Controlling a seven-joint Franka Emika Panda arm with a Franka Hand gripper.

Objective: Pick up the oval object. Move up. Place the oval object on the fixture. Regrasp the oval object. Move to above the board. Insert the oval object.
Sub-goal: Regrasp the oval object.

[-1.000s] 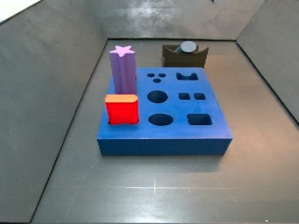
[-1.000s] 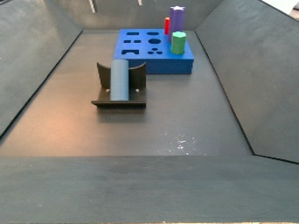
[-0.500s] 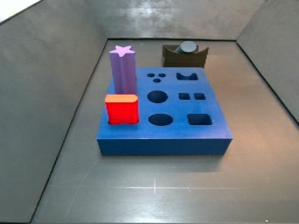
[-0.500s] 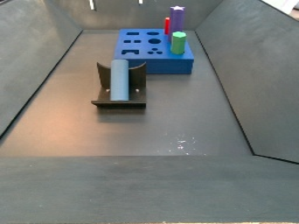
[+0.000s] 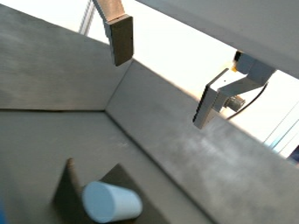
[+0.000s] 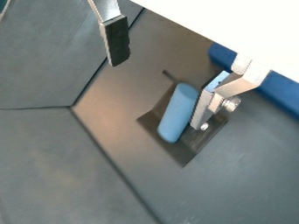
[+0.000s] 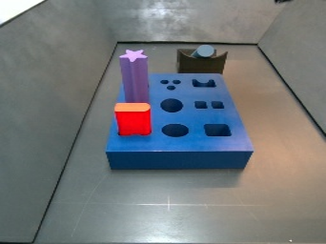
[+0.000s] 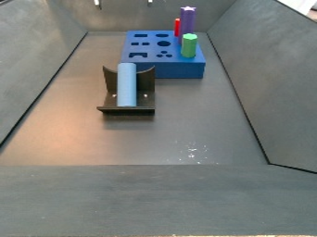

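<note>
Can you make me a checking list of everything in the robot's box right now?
Surface: dark grey floor, bare apart from the pieces.
Oval peg: lying on the fixture, apart from the board.
Board: blue, most holes open.
Clutter: purple star peg, red block and green peg standing in the board.
Pincer: open, holding nothing, high above the oval peg; out of both side views.
Cables: nothing seen.
Surroundings: grey sloping walls.

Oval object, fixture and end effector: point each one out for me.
oval object (image 8: 125, 83), side view, mid-length of its side
fixture (image 8: 147, 81), side view, upright wall
end effector (image 6: 163, 59), wrist view, midway between fingertips, above the oval object
</note>
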